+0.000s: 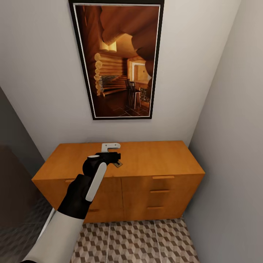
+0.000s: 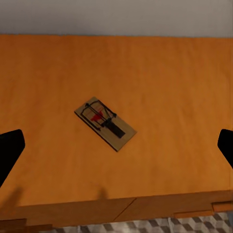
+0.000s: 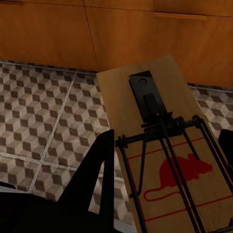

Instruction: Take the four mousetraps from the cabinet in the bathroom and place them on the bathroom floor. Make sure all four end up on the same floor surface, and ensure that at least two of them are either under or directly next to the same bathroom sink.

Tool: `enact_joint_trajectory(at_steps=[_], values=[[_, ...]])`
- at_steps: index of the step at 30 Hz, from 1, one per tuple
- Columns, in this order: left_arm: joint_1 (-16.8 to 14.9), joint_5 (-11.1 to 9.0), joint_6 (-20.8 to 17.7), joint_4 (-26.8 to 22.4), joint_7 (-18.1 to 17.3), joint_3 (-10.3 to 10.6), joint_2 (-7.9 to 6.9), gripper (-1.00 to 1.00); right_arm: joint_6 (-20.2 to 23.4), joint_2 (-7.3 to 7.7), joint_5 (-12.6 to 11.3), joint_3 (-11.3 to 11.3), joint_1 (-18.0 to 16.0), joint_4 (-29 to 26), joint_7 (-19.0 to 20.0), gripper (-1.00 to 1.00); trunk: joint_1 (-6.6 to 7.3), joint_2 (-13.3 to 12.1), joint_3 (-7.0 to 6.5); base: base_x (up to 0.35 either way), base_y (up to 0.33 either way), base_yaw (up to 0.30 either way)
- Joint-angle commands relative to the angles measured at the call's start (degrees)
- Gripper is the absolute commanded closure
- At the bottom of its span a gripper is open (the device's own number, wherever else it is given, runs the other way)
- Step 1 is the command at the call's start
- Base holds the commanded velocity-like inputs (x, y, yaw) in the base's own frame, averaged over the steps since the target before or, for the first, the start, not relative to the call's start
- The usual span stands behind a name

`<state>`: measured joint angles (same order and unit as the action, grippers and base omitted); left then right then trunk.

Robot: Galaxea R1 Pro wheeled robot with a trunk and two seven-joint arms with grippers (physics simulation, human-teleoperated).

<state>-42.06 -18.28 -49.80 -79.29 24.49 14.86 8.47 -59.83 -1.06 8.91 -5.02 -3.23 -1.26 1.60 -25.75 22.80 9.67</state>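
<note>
Left arm is out over the cabinet (image 1: 153, 160), its gripper (image 1: 114, 157) hovering above the flat orange-brown top, and in the head view a sliver of one mousetrap (image 1: 117, 164) peeks out just at the gripper's four o'clock. From the left wrist camera that mousetrap (image 2: 105, 123) lies flat and alone on the cabinet top (image 2: 170, 77), turned diagonally, its red mark toward one end, and the two dark fingertips (image 2: 9, 150) sit far apart at either side of the frame, jaws spread wide, touching nothing. Over on the right wrist camera, a second mousetrap (image 3: 162, 155) is right up against the lens, red mouse print and dark spring bar plain to see, with a dark finger (image 3: 99, 167) against its near edge and another dark tip at the far side; the right gripper (image 3: 165, 160) looks clamped on the board, held above the bathroom floor (image 3: 43, 116) in front of the cabinet's drawer fronts (image 3: 121, 34). So that's two mousetraps counted: one on the cabinet top, one in the right gripper. Head view again: cube-pattern floor tiles (image 1: 146, 243) at six o'clock below the cabinet, and one tall framed picture (image 1: 117, 58) of a log interior on the wall at twelve o'clock.
</note>
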Motion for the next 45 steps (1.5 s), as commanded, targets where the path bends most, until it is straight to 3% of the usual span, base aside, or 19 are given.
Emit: enact_joint_trajectory(at_steps=[1, 28, 45], values=[[-0.05, -0.64, -0.13, -0.02, 0.57, 0.07, -0.01, -1.00, -0.17, 0.01, -0.56, -0.42, -0.04, 0.03, 0.24, 1.00, -0.03, 0.12, 0.12, 0.000, 0.000, 0.000], [0.05, -0.70, -0.21, 0.01, 0.56, 0.11, -0.12, -1.00, -0.17, -0.23, -0.65, -0.44, -0.03, 0.03, 0.19, 1.00, -0.03, 0.12, 0.15, 0.000, 0.000, 0.000], [0.05, -0.72, -0.21, 0.00, 0.56, 0.12, -0.12, -1.00, -0.17, -0.27, -0.65, -0.42, -0.05, 0.03, 0.15, 1.00, -0.03, 0.12, 1.51, 0.020, 0.000, 0.000]])
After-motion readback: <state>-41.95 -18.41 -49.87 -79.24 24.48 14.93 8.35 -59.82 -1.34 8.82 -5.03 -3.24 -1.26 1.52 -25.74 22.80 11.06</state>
